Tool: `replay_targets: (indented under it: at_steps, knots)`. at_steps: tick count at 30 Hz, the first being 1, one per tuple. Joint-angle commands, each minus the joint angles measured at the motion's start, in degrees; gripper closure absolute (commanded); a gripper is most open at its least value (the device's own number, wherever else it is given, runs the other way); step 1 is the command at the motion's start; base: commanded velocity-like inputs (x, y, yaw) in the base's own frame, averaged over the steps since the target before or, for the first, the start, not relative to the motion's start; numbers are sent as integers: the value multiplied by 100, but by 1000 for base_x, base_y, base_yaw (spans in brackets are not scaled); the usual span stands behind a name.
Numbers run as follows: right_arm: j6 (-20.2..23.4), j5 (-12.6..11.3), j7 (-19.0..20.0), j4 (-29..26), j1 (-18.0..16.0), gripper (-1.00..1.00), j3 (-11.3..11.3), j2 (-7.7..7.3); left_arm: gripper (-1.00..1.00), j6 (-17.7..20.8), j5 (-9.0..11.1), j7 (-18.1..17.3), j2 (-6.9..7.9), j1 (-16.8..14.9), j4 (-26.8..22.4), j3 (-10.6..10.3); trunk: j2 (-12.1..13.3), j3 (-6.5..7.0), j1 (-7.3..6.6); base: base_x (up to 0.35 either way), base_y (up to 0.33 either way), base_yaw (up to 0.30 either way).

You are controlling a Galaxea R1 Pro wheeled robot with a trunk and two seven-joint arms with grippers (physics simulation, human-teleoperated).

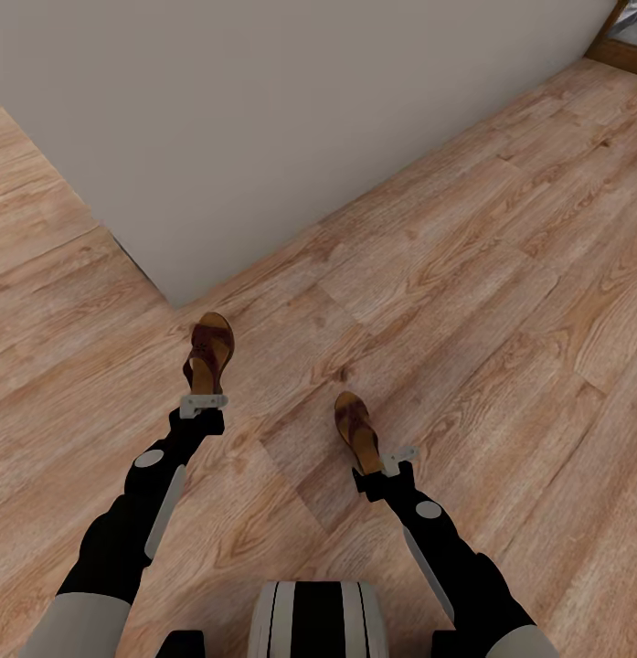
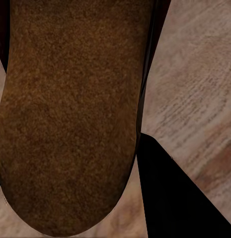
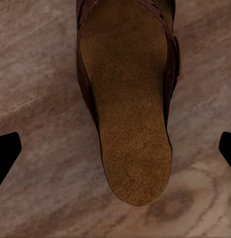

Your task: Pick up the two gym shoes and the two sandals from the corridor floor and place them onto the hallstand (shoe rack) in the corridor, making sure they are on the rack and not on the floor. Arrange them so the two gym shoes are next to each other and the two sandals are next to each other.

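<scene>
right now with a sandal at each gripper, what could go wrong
Left gripper meets only the heel end of its sandal, so it may tip or slip out. Right gripper looks open around the other sandal, which could get nudged across the floor. The wall stands close ahead.

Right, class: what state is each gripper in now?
Left gripper: cannot tell, close against a dark brown leather sandal.
Right gripper: open around the other brown sandal heel.

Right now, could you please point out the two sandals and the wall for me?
Left sandal (image 1: 209,352): head view, on its strap and insole, ahead of the left gripper.
Right sandal (image 1: 357,428): head view, on its strap, ahead of the right gripper.
Wall (image 1: 263,110): head view, on its plain grey face.
</scene>
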Motion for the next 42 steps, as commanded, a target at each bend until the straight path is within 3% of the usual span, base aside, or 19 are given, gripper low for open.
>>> replay_targets:
  at_steps: [1, 13, 36, 42]
  knots:
    - [32, -8, 1, -9, -1, -100, 1, -1, 100, 36, 11, -18, 3, -1, -8, -4, -1, -3, 1, 107, 0, 0]
    - [32, -8, 1, -9, -1, -100, 1, -2, 100, 43, 14, -18, 9, -1, -8, -3, -1, -4, 1, 15, 0, 0]
    - [32, -8, 1, -12, -1, -100, 1, -4, 100, 43, 14, -18, 9, -1, -17, -3, -32, -709, 60, 0, 0, 0]
    - [32, -8, 1, -13, -1, -100, 1, -4, 100, 43, 12, -17, 9, -1, -26, -3, -32, -717, 60, 0, 0, 0]
